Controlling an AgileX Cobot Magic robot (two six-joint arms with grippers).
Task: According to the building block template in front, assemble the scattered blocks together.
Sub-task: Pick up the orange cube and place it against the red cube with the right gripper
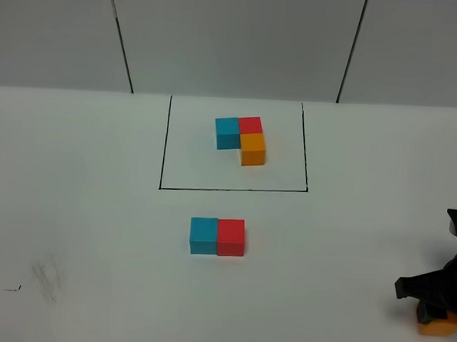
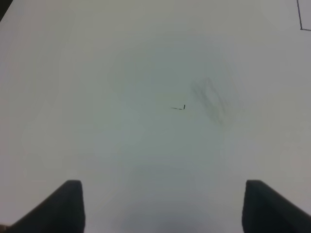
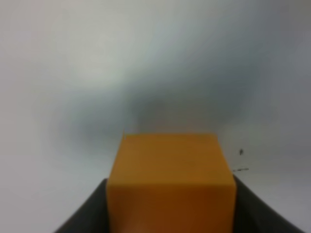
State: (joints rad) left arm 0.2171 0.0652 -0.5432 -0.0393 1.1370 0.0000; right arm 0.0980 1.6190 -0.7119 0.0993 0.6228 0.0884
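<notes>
The right claw (image 1: 434, 308) is clamped on the orange cube (image 3: 170, 179). Well off to its left, the blue cube (image 1: 204, 235) and red cube (image 1: 231, 237) sit touching side by side, with the framed template (image 1: 242, 137) beyond them. The left claw (image 2: 163, 208) hangs spread and empty. The last block appears to be in hand. It likely next needs carrying over and setting against the red cube's near face.

Matte black, angular, blocky housing is seen on the right gripper (image 1: 436, 303). Left gripper (image 2: 163, 208) fingers (image 2: 68, 208) are shown dark grey-black, wedge-shaped, flat-topped, plain. Right gripper fingers (image 3: 82, 218) are seen only as dark sloped edges, blurred.
</notes>
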